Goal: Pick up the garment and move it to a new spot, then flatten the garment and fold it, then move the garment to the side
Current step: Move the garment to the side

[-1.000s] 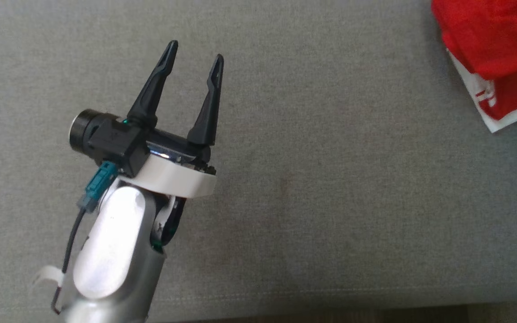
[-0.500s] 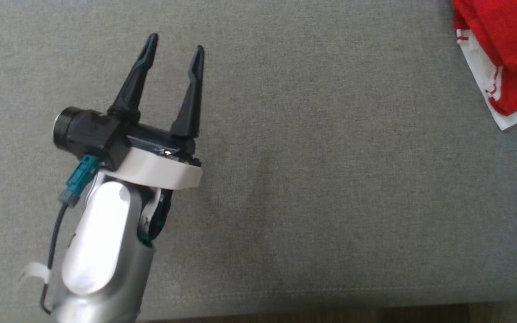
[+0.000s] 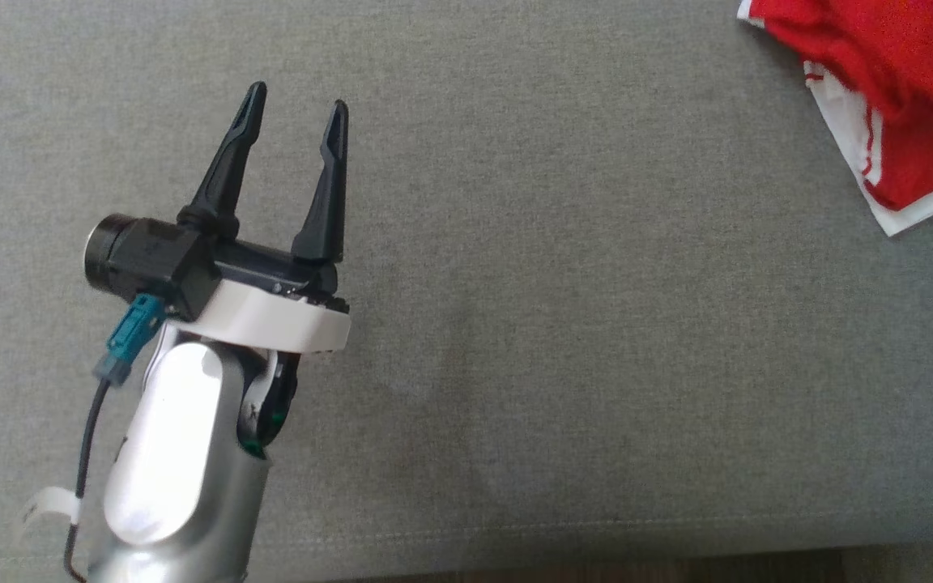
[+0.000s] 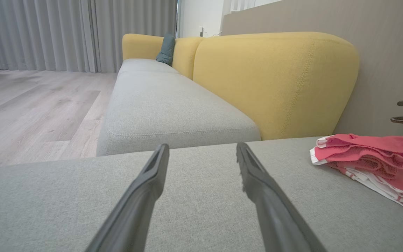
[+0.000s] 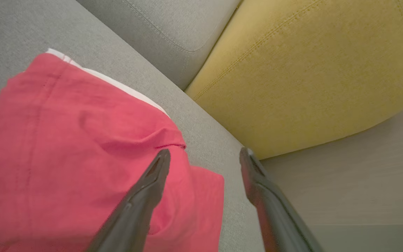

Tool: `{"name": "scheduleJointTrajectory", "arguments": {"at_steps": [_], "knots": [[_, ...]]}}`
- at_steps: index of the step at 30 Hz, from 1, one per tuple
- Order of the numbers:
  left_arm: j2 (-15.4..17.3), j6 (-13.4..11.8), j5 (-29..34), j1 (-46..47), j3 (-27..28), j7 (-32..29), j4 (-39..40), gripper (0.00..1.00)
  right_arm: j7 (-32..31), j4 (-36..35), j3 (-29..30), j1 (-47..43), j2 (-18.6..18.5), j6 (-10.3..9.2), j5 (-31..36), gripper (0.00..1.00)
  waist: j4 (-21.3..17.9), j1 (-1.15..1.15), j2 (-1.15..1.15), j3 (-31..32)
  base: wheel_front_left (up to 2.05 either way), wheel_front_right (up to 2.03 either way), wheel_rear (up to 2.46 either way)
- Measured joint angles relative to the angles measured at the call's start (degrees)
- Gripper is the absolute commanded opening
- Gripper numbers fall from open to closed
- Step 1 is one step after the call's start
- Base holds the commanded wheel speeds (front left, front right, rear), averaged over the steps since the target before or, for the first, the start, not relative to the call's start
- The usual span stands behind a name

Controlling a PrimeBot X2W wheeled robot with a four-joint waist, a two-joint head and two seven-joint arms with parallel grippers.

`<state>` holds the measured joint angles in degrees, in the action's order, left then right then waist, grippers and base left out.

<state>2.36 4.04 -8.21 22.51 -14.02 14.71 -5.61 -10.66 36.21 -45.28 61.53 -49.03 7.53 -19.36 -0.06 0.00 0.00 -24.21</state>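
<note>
The pale forearm [image 3: 167,453] of the left arm rises from the lower left of the head view, and the left gripper [image 3: 296,101] points up and a little to the right above the grey sofa seat [image 3: 596,324]. Its two dark fingers stand wide apart with nothing between them. The red garment [image 3: 904,73], with white trim, lies in a loose pile on the seat far to the right, near the yellow backrest [image 4: 275,80] and well apart from this gripper. The right gripper [image 5: 205,154] hangs over the edge of the garment, pointing down toward it, its fingers also wide apart and holding nothing
</note>
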Motion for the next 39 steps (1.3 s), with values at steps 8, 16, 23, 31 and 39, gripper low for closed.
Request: {"name": "scheduleJointTrajectory", "arguments": {"at_steps": [8,16,23,31,39], "knots": [[0.00,-0.01,0.00,-1.05,0.53,0.00,-0.09,1.00,-1.52,-1.98,3.96,-0.01,2.85,0.00,3.05,1.00,-0.09,0.00,0.00,2.39,0.00,0.00,0.00],[0.00,-0.10,-0.01,-3.90,1.93,0.00,-0.20,1.00,0.15,-2.67,10.24,-0.04,8.66,0.00,4.67,1.00,0.06,0.00,0.00,5.96,0.00,0.00,0.00],[0.01,-1.14,-0.03,-7.83,3.93,0.00,-0.03,1.00,7.78,-3.30,18.55,-7.25,20.23,0.00,3.78,1.00,0.47,0.00,0.00,10.45,0.00,0.00,0.00],[0.07,-2.14,-0.02,-14.20,5.64,0.00,0.54,1.00,18.03,-4.91,26.97,-23.57,34.55,0.00,4.33,1.00,1.52,0.00,0.00,16.41,0.00,0.00,0.00],[0.09,-5.04,-1.26,-22.56,5.70,0.00,3.23,1.00,23.87,-8.98,35.44,-42.16,44.88,0.00,8.80,1.00,2.78,-0.01,0.00,22.49,0.00,0.00,0.00]]}}
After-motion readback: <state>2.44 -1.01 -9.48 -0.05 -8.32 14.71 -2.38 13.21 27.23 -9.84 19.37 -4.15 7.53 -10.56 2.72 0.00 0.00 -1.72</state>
